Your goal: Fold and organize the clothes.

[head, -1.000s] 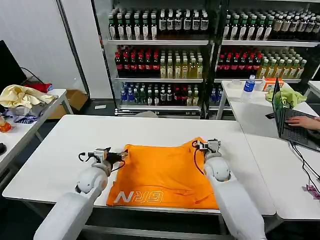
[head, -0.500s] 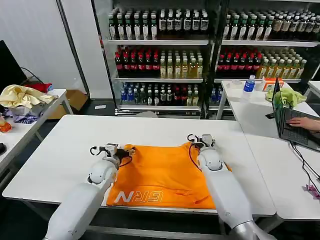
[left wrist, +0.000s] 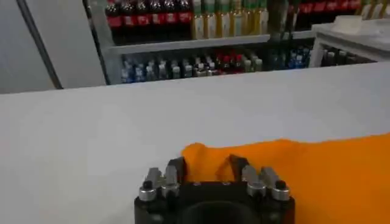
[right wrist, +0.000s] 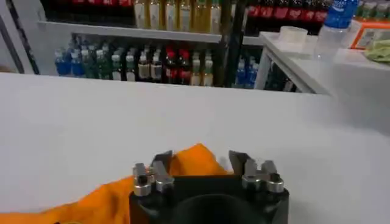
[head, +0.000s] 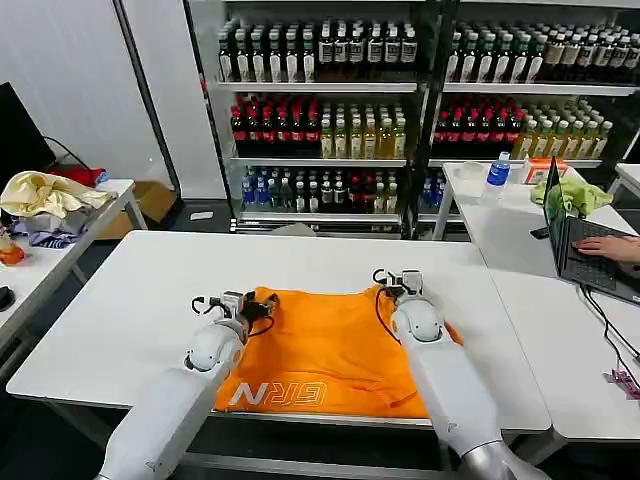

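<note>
A wide white bench (head: 130, 300) carries the work, its top bare apart from the one garment. On its near half lies the bright orange short-sleeved T-shirt of soft fabric (head: 320, 345), spread fairly flat, with white lettering (head: 275, 394) running along its near edge, close to the bench's front edge. It looks partly gathered, not a full shirt outline, so one fold may be in place, though that cannot be told for sure. By my judgement the task is in an early or middle stage: the cloth is squared on the bench, but the tidy compact bundle is not yet made, and further folds and a final placing remain.

The left gripper (head: 262, 303) sits at the shirt's far left corner. In the left wrist view its fingers (left wrist: 177, 167) stand apart with a raised orange peak of cloth between them; whether they pinch it or merely straddle it I cannot tell.

The right gripper (head: 398, 282) sits at the far right corner. In the right wrist view its fingers (right wrist: 161, 162) are likewise spread, an orange hump of fabric rising in the gap, apparently not clamped.
</note>
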Robot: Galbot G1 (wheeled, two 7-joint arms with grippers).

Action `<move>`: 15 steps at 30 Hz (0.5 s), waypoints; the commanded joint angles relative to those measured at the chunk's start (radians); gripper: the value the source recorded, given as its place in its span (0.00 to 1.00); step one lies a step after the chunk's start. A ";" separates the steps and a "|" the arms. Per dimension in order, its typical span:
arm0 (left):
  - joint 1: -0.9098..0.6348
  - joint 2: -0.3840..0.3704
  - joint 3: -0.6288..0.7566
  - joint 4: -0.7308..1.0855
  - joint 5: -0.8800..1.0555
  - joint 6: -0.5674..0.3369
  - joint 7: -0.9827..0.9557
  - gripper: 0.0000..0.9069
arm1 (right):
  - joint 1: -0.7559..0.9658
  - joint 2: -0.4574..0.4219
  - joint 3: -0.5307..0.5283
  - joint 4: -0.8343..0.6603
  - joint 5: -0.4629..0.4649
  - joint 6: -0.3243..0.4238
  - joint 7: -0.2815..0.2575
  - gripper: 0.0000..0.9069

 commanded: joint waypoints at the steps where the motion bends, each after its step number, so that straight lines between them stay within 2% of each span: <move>1: 0.006 0.004 0.006 -0.007 0.002 -0.002 0.010 0.01 | -0.052 -0.006 -0.015 0.114 0.002 0.038 0.013 0.00; 9: 0.052 0.048 -0.038 -0.105 -0.001 -0.012 0.011 0.01 | -0.096 -0.049 -0.023 0.255 0.049 0.030 0.038 0.00; 15: 0.084 0.072 -0.058 -0.180 0.000 -0.022 0.008 0.01 | -0.126 -0.066 -0.002 0.343 0.082 0.072 0.068 0.00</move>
